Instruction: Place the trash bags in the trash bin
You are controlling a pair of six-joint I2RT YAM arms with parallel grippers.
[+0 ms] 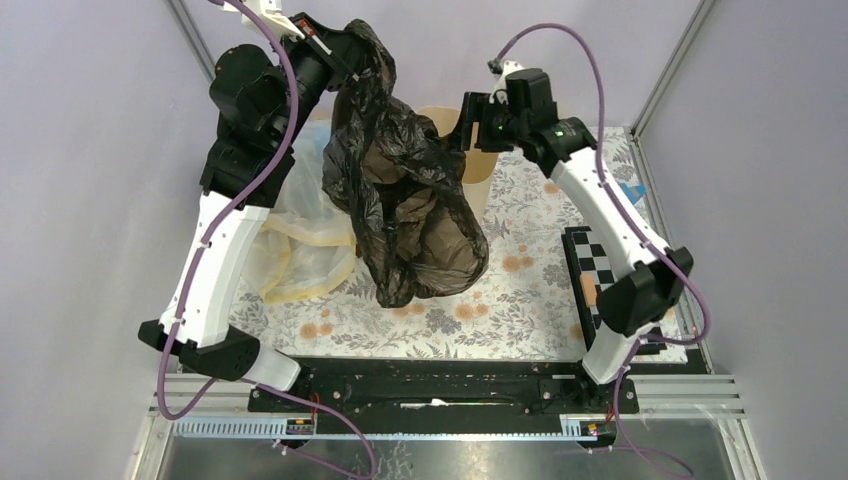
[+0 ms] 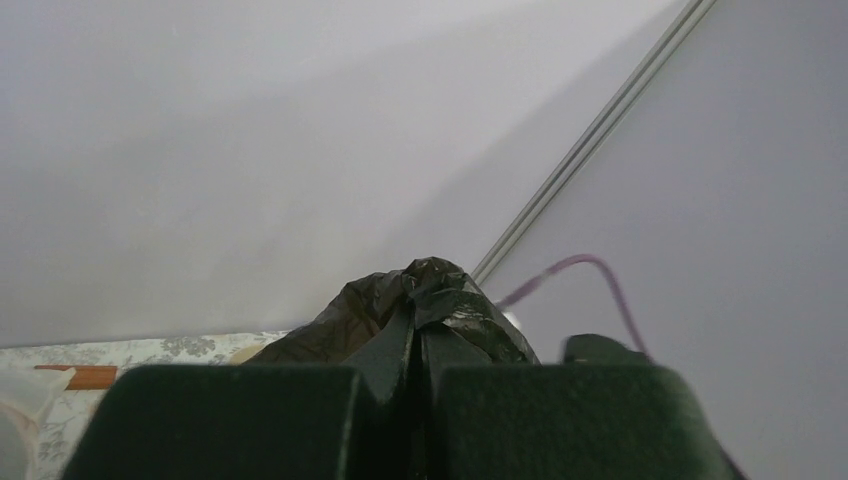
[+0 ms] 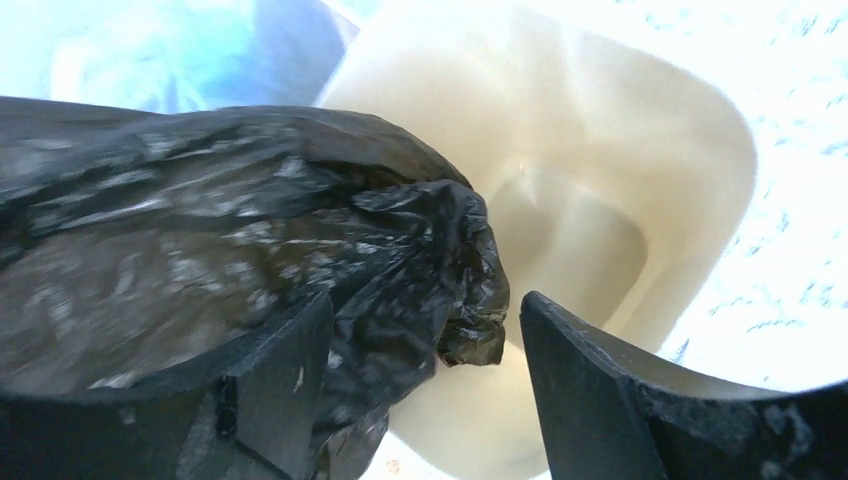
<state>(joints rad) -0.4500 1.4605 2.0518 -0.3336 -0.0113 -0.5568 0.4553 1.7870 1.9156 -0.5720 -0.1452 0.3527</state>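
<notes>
While the left hand [image 1: 345,48] was raised at the back left, it was clenched on the top of the bag [image 1: 410,200] — its wrist view showed the two fingers [image 2: 390,350] pressed together, with a crinkled black tuft squeezed out above them. From that pinch the bag hung down as a long glossy mass. Its lower bulge lay at the flowered surface [image 1: 520,300], but whether it touched could not be told from overhead.

The bag covered most of the bin [image 1: 480,170]. Only a strip of cream rim and right wall showed behind it at the back centre.

The right hand [image 1: 468,125] was at the bin's right rim, beside the bag's upper part. Its wrist view showed the jaws spread: a crumpled fold of bag lay against one finger [image 3: 270,390] with a clear gap to the other, so the hand was released, not gripping. Beyond the fold the bin's open mouth and pale floor showed, overexposed — the fold overlapped the mouth in that view, but whether it dipped inside could not be told.

A pale bag [image 1: 300,240] lay on the surface left of the black one, partly hidden behind the left arm. A checkerboard [image 1: 588,262] at the right edge was cut across by the right arm.
</notes>
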